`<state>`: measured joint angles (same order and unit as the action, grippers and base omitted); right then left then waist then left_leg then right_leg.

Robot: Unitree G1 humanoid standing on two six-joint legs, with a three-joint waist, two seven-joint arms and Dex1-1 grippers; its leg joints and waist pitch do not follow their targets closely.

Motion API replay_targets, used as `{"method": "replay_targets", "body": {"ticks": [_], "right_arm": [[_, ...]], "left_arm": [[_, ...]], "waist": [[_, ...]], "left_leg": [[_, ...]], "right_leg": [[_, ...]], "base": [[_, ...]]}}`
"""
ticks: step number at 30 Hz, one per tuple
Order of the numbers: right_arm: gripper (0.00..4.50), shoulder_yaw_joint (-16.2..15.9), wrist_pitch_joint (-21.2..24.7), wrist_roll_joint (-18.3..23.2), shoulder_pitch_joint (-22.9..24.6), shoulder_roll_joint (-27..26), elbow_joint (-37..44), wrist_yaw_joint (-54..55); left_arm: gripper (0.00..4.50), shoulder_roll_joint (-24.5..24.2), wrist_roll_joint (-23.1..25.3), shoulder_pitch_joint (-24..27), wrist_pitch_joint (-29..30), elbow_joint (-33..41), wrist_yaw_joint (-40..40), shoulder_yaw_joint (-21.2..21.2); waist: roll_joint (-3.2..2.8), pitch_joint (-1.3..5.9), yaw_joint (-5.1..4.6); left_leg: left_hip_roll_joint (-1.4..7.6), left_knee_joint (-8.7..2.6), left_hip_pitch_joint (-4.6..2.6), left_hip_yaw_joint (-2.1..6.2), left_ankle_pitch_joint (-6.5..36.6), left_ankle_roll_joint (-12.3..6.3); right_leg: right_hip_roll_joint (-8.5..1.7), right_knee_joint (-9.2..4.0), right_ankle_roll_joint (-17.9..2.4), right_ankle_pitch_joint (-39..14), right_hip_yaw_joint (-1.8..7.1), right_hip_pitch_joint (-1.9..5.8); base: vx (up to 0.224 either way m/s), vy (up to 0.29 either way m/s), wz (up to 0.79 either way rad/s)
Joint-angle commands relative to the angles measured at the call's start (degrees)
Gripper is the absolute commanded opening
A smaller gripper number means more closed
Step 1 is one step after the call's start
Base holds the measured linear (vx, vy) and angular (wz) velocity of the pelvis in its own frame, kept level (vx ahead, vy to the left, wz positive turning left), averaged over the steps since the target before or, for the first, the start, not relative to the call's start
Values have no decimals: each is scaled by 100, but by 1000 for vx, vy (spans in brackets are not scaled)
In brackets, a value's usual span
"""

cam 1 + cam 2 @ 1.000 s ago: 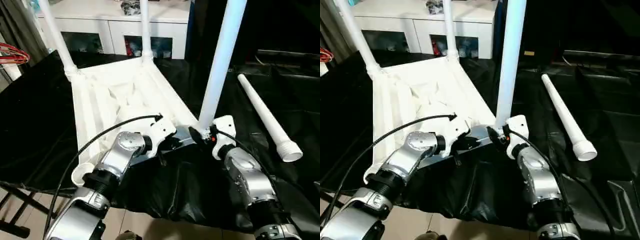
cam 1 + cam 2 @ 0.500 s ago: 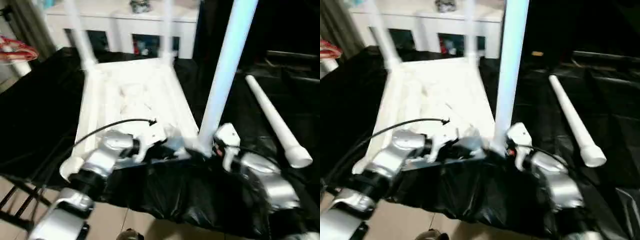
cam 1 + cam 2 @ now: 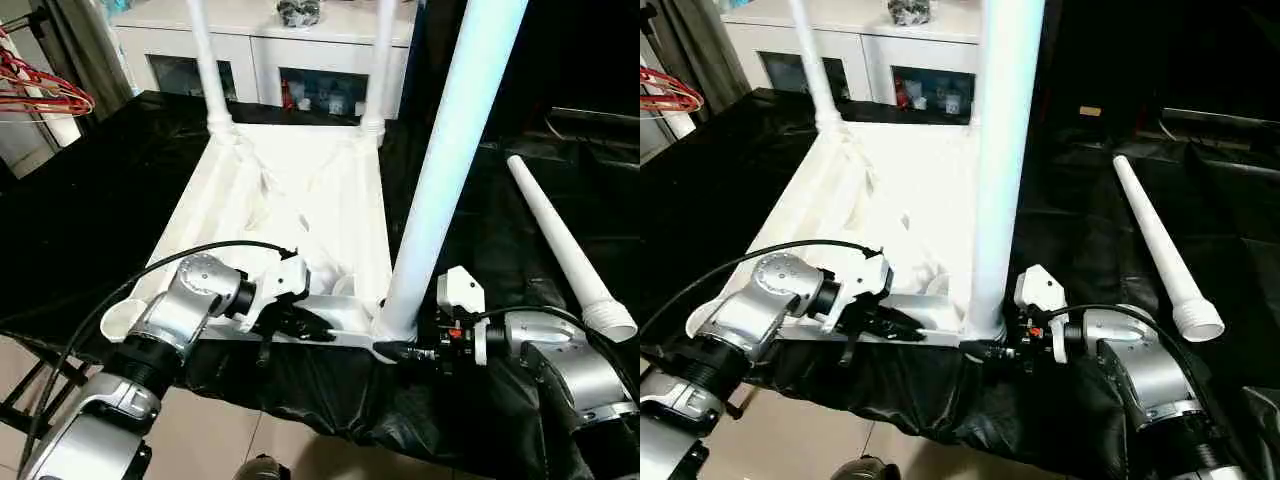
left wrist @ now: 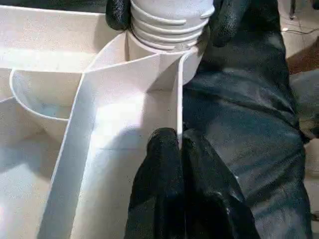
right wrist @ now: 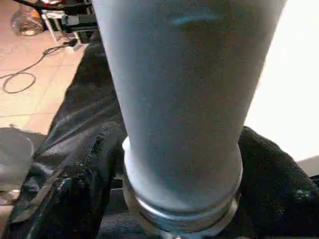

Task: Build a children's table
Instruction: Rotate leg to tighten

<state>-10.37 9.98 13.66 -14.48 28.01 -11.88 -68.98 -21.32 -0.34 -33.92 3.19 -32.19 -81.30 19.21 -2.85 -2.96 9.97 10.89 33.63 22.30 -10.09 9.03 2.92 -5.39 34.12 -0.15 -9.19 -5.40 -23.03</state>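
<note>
The white table top point(image 3: 290, 190) lies upside down on black cloth, ribs up. Two legs point(image 3: 205, 60) point(image 3: 380, 60) stand in its far corner sockets. A third leg point(image 3: 440, 170) stands upright in the near right socket, its threaded end point(image 4: 169, 20) showing at the socket's mouth. My right gripper point(image 3: 395, 345) is shut on that leg's base, one finger point(image 5: 79, 194) on each side. My left gripper point(image 3: 310, 325) is shut on the thin near rim wall point(image 4: 178, 99) of the top. The fourth leg point(image 3: 565, 245) lies loose on the cloth to the right. The near left socket point(image 3: 120, 318) holds nothing.
A white cabinet with glass doors point(image 3: 260, 50) stands behind the work surface. Red hangers point(image 3: 40, 90) hang at the far left. The cloth's front edge drops to tiled floor point(image 3: 200, 440) just before my forearms.
The whole view has shifted and tilted, so the camera moved. Both grippers keep their holds; my right wrist has swung out to the right of the leg.
</note>
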Motion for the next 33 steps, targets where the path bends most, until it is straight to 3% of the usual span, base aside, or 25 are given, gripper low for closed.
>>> {"method": "replay_targets", "body": {"ticks": [1, 9, 14, 18, 20, 22, 25, 29, 30, 33], "right_arm": [[323, -140, 44, 153, 30, 38, 254, -247], [279, -165, 122, 209, 155, 72, 403, -283], [276, 47, -2, -64, 140, -453, 72, 795], [275, 199, -34, -193, 35, -809, -230, 1490], [275, 335, -35, -298, -86, -1198, -516, 2204], [275, 418, -70, -421, -176, -1513, -726, 2818], [275, 513, -70, -629, -325, -1948, -1038, 3706], [275, 580, -214, -728, -434, -2250, -1244, 4158], [331, 648, -249, -698, -442, -2353, -1271, 4196], [366, 678, -237, -641, -436, -2368, -1250, 4114]], "left_arm": [[0, -36, -54, -178, -87, 194, -31, 19], [0, 10, -92, -188, -102, 168, -31, 29], [0, 430, 71, -273, -27, 29, 965, -164], [0, 630, 169, -339, 28, -31, 1439, -218], [0, 933, 251, -417, 207, -71, 2031, -280], [0, 1208, 336, -474, 370, -108, 2564, -321], [0, 1583, 471, -486, 568, -131, 3250, -316], [0, 1831, 514, -421, 558, -120, 3424, -247], [0, 1842, 526, -353, 479, -52, 3308, -162], [0, 1795, 537, -302, 429, 8, 3202, -108]], "waist": [[62, 399, -14], [62, 403, 8], [81, 395, -8], [101, 371, -109], [105, 360, -211], [111, 360, -241], [90, 367, -292], [78, 381, -339], [75, 395, -335], [63, 399, -341]], "left_leg": [[290, -433, -142, 95, 1860, -181], [289, -426, -139, 94, 1828, -173], [277, -432, -127, 105, 1866, -122], [244, -451, -111, 129, 2000, -16], [228, -459, -111, 138, 2072, 31], [212, -450, -124, 139, 2101, 26], [203, -439, -130, 128, 2018, -6], [202, -439, -114, 120, 1922, -53], [205, -436, -103, 114, 1860, -87], [208, -443, -84, 117, 1815, -136]], "right_leg": [[-406, -434, -1108, -1951, 296, 233], [-410, -435, -1097, -1953, 298, 236], [-423, -454, -1035, -2134, 285, 240], [-432, -504, -868, -2544, 258, 241], [-431, -537, -782, -2720, 241, 236], [-425, -565, -714, -2846, 231, 232], [-411, -575, -747, -2706, 241, 212], [-390, -550, -809, -2391, 247, 227], [-386, -527, -859, -2156, 256, 238], [-378, -492, -918, -1931, 258, 260]], "base": [[0, 0, 0], [0, 0, 0], [0, 0, 0], [0, 0, 0], [0, 0, 0], [0, 0, 0], [0, 0, 0], [0, 0, 0], [0, 0, 0], [0, 0, 0]]}}
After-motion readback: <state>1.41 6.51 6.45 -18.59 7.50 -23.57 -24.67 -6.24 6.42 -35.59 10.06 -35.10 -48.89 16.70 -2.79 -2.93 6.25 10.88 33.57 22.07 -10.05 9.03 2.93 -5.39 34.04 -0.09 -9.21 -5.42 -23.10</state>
